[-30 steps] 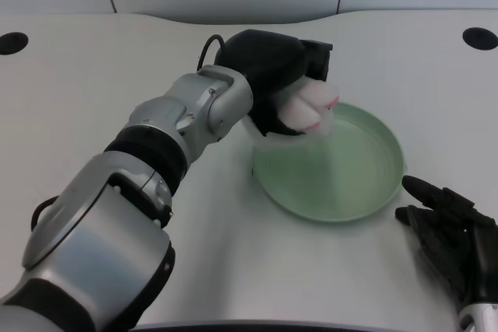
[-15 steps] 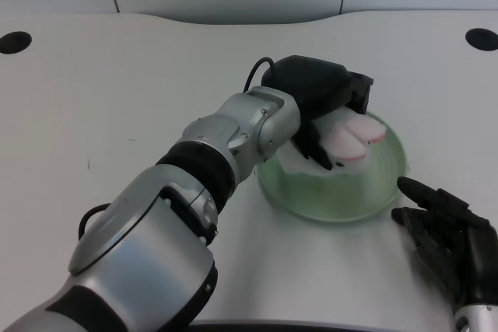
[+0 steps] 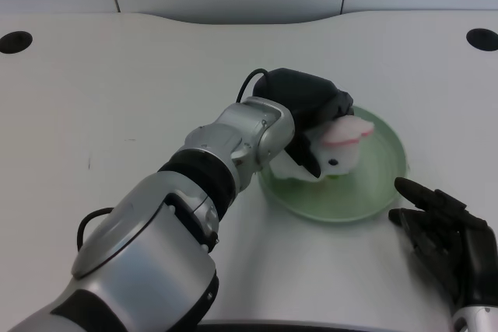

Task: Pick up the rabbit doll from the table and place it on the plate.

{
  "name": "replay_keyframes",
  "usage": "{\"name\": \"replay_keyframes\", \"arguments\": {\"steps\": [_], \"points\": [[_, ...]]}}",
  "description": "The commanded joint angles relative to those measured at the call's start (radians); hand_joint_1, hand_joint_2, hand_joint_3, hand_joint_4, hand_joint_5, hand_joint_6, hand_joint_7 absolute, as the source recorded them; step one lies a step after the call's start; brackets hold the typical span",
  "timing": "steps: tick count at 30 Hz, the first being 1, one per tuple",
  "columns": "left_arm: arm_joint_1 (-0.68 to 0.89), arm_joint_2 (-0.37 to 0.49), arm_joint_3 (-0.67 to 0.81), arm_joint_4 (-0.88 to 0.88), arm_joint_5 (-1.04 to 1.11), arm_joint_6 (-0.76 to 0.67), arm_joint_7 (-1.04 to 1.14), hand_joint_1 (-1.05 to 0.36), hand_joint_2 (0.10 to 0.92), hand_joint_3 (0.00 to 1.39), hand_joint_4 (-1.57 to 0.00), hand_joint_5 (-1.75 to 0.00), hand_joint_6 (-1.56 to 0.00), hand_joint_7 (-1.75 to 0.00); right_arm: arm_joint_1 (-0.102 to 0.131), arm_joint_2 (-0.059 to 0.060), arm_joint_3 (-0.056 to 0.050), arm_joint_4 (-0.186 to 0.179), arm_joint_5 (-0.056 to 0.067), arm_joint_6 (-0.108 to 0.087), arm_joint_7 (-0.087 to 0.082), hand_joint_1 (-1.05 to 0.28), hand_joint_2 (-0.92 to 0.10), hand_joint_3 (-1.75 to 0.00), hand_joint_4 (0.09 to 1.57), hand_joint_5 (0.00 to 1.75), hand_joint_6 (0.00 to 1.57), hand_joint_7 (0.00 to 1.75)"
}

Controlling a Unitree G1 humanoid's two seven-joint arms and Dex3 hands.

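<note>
Left hand (image 3: 311,110) over the green plate (image 3: 373,184), fingers (image 3: 310,162) opening around the white rabbit doll (image 3: 334,149). Doll low inside the plate, right of centre on the white surface (image 3: 117,91). No readable writing anywhere.

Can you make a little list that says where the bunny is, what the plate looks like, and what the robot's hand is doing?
bunny: white plush rabbit doll with pink ears, over the plate
plate: round pale green plate, on the white table
working hand: black left hand, is letting go of the rabbit doll
bunny touching plate: cannot tell
</note>
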Motion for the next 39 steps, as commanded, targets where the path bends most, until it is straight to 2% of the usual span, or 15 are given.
{"name": "replay_keyframes", "arguments": {"steps": [1,3,6,9,10,13,17,20,24,26,29,33,35,37,39], "points": [[-0.004,0.007,-0.021,0.005,0.024,0.009,-0.022,-0.81,0.914,0.02,-0.1,-0.01,-0.19,0.0,0.016,-0.011,-0.006,0.0,0.012,0.013,0.007,-0.35,-0.92,-0.3,0.65,0.79,0.83,0.0],[-0.004,0.006,-0.023,0.005,0.03,0.017,-0.026,-0.86,0.919,0.03,-0.03,0.0,-0.07,0.0,0.015,-0.015,0.0,0.003,-0.003,0.004,-0.007,-0.35,-0.92,-0.3,0.65,0.78,0.82,0.0],[-0.004,0.005,-0.018,0.005,0.026,0.023,-0.034,-0.91,0.921,0.04,0.0,0.0,-0.01,0.0,0.014,-0.022,0.003,0.008,-0.01,-0.003,-0.005,-0.34,-0.92,-0.31,0.65,0.78,0.82,0.0],[-0.004,0.008,-0.011,0.004,0.018,0.019,-0.05,-0.97,0.921,0.04,0.0,0.0,0.0,0.0,0.013,-0.01,-0.005,0.0,0.006,0.004,0.0,-0.34,-0.92,-0.31,0.67,0.78,0.83,0.01],[-0.005,0.009,-0.007,0.004,0.016,0.019,-0.055,-0.97,0.921,0.03,0.0,0.0,0.0,0.0,0.012,-0.012,-0.004,0.001,0.002,0.005,-0.006,-0.34,-0.92,-0.31,0.67,0.78,0.84,0.01],[-0.008,0.013,0.004,0.002,0.012,0.021,-0.056,-0.98,0.921,0.03,0.0,0.0,0.0,0.0,0.009,-0.013,-0.008,0.004,0.013,0.008,0.011,-0.35,-0.92,-0.31,0.65,0.77,0.83,0.01],[-0.014,0.037,0.016,-0.005,0.004,0.006,-0.056,-0.99,0.921,0.03,0.0,0.0,0.0,0.0,0.006,-0.012,-0.01,0.003,0.008,0.016,-0.006,-0.35,-0.92,-0.3,0.66,0.78,0.84,0.01],[-0.018,0.071,0.049,-0.017,-0.024,-0.027,-0.083,-0.99,0.921,0.04,0.0,0.0,0.0,0.0,0.002,-0.015,-0.016,0.009,0.021,0.01,0.016,-0.33,-0.92,-0.31,0.64,0.77,0.83,0.0],[-0.003,0.133,0.108,-0.043,-0.086,-0.088,-0.127,-0.97,0.921,0.05,0.0,0.0,0.0,0.0,-0.007,-0.016,-0.024,0.011,0.026,0.019,0.007,-0.34,-0.92,-0.29,0.66,0.78,0.86,0.02],[0.009,0.159,0.129,-0.055,-0.112,-0.115,-0.146,-0.98,0.921,0.05,0.0,0.0,0.0,0.0,-0.009,-0.015,-0.031,0.011,0.041,0.018,0.029,-0.33,-0.92,-0.29,0.66,0.78,0.86,0.02],[0.054,0.205,0.198,-0.085,-0.191,-0.172,-0.173,-0.99,0.921,0.05,0.0,0.0,0.0,0.0,-0.01,-0.025,-0.019,0.012,0.02,0.011,0.006,-0.32,-0.92,-0.31,0.67,0.8,0.85,0.01],[0.103,0.242,0.26,-0.119,-0.263,-0.227,-0.205,-0.99,0.92,0.03,-0.02,-0.01,-0.06,-0.04,-0.017,-0.017,-0.027,0.016,0.04,0.024,0.015,-0.32,-0.92,-0.31,0.67,0.8,0.87,0.02],[0.148,0.279,0.285,-0.15,-0.293,-0.271,-0.219,-0.96,0.921,0.05,-0.05,-0.03,-0.1,-0.07,-0.026,-0.007,-0.037,0.025,0.053,0.016,0.013,-0.31,-0.92,-0.29,0.68,0.81,0.89,0.03],[0.214,0.329,0.307,-0.19,-0.318,-0.334,-0.218,-0.95,0.921,0.06,-0.06,-0.04,-0.11,-0.09,-0.032,-0.006,-0.037,0.032,0.047,0.008,0.003,-0.3,-0.92,-0.28,0.69,0.81,0.9,0.03],[0.309,0.391,0.346,-0.248,-0.362,-0.413,-0.224,-0.89,0.921,0.07,-0.03,-0.42,-0.06,-0.41,-0.037,-0.009,-0.033,0.039,0.033,0.009,-0.013,-0.29,-0.92,-0.29,0.67,0.82,0.91,0.04]]}}
